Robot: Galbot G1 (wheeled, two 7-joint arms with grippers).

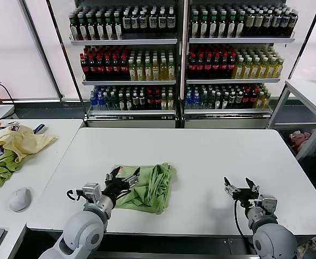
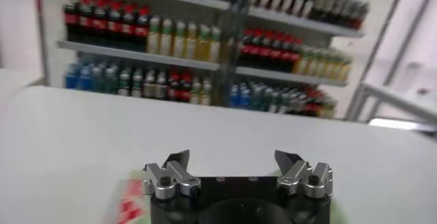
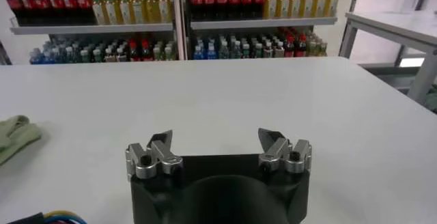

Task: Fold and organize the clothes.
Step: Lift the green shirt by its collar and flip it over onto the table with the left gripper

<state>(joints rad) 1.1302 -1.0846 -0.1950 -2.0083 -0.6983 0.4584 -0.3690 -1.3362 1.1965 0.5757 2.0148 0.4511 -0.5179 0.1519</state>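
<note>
Where the head view looks down on the white table (image 1: 201,156), the folded yellow-green polo shirt (image 1: 149,186) lies at about eight o'clock of its middle; the left gripper (image 1: 122,175) hovers at the shirt's nine o'clock edge, jaws wide, holding nothing. At five o'clock, the right gripper (image 1: 240,185) hangs wide and empty.

Left wrist view: spread fingers (image 2: 176,166) above green cloth (image 2: 136,177) with a red-and-white patch (image 2: 128,205).

Right wrist view: parted fingers (image 3: 161,143) over bare tabletop, the shirt (image 3: 15,136) well apart.
</note>
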